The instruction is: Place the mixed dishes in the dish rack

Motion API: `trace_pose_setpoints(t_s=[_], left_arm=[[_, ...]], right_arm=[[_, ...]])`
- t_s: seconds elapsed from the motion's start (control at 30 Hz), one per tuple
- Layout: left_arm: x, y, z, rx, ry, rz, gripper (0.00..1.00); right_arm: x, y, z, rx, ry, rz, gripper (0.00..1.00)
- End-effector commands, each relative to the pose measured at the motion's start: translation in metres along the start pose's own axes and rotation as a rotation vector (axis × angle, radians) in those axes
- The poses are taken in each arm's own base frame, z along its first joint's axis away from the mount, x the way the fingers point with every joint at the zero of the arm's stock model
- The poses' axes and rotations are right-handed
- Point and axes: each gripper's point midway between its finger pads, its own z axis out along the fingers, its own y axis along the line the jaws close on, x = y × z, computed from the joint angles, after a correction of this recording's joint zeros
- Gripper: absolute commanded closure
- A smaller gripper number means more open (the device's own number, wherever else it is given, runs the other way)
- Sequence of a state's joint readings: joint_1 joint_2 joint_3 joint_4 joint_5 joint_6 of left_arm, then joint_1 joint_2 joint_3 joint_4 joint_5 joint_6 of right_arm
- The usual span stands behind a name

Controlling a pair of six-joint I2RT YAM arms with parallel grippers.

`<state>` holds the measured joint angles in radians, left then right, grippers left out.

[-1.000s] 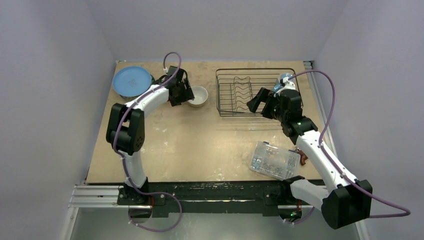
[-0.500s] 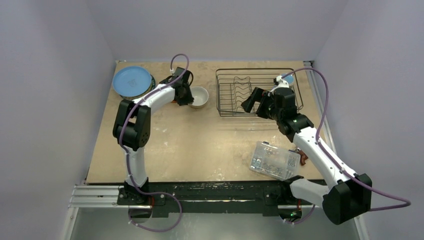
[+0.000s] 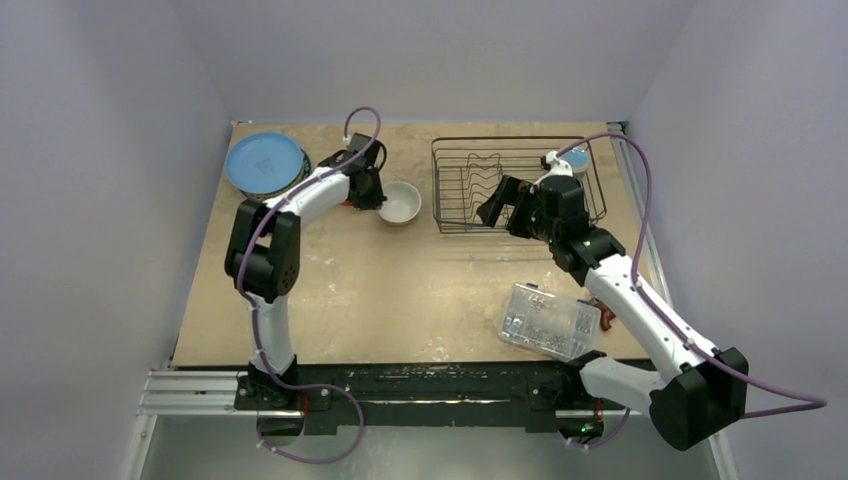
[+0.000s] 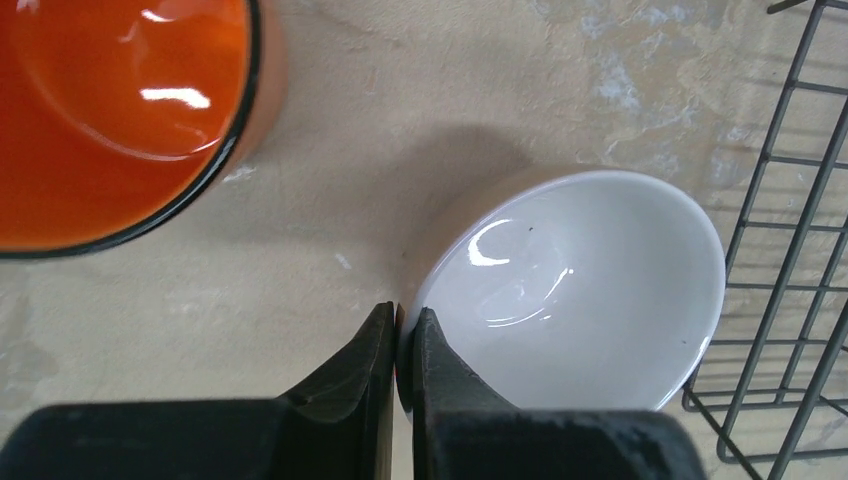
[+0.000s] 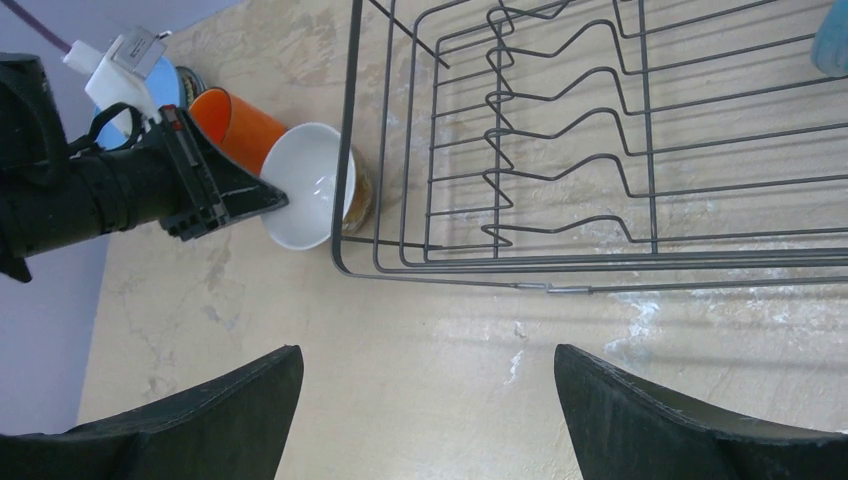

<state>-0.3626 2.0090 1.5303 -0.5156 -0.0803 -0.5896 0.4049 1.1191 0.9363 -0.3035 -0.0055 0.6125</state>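
Top external, L→R: blue plate (image 3: 264,163) far left of dish rack (image 3: 437,190). Left gripper (image 4: 400,335) clenched on white bowl (image 3: 401,203) rim; bowl just beside rack's left wall, nearer it than 0.5 s ago. Clear plastic box of small parts on tabletop on rack's near side. Right gripper (image 5: 425,365) splayed wide above rack's near edge.

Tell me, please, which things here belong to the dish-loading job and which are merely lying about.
Job: dish rack, white bowl (left gripper shut on its rim), orange cup, blue plate, light-blue mug.
Lying about: clear plastic box of small parts.
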Motion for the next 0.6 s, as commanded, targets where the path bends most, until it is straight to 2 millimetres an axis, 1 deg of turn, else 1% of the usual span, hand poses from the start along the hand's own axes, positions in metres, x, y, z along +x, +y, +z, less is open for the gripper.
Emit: trace_pose_setpoints(t_s=[0.0,0.07,0.17,0.2,0.23,0.27,0.33,0.37,0.4,0.43,0.47,0.57], left_arm=[[-0.053,0.001,-0.076,0.039,-0.206,-0.035,1.0],[-0.067,0.006,-0.103,0.044,-0.276,-0.037,1.0],[-0.077,0.009,-0.141,0.094,-0.361,-0.044,1.0],[-0.079,0.002,-0.155,0.152,-0.389,-0.033,1.0],[-0.079,-0.005,-0.165,0.215,-0.407,-0.015,1.0],[-0.075,-0.016,-0.176,0.3,-0.414,0.009,1.0],[-0.073,-0.049,-0.203,0.515,-0.445,0.064,1.0],[-0.07,-0.065,-0.215,0.627,-0.454,0.094,1.0],[-0.068,-0.075,-0.222,0.699,-0.451,0.092,1.0],[-0.065,-0.081,-0.225,0.744,-0.438,0.078,1.0],[-0.064,-0.085,-0.226,0.776,-0.425,0.065,1.0],[-0.058,-0.092,-0.22,0.813,-0.376,0.05,1.0]], right_arm=[[-0.017,0.006,-0.013,-0.006,-0.07,0.009,0.02],[-0.016,0.007,-0.012,-0.013,-0.066,0.011,0.02],[-0.012,0.013,-0.008,-0.04,-0.054,0.014,0.03],[-0.011,0.016,-0.007,-0.049,-0.054,0.011,0.03],[-0.01,0.025,-0.007,-0.09,-0.052,0.004,0.03],[-0.008,0.037,-0.007,-0.153,-0.047,-0.007,0.03],[0.0,0.071,-0.013,-0.344,-0.012,-0.02,0.04],[0.0,0.087,-0.018,-0.432,-0.008,-0.012,0.04],[0.002,0.099,-0.022,-0.508,0.002,0.004,0.04],[0.002,0.108,-0.027,-0.564,0.002,0.018,0.04],[0.002,0.113,-0.03,-0.597,-0.001,0.029,0.04],[-0.004,0.123,-0.04,-0.656,-0.044,0.033,0.01]])
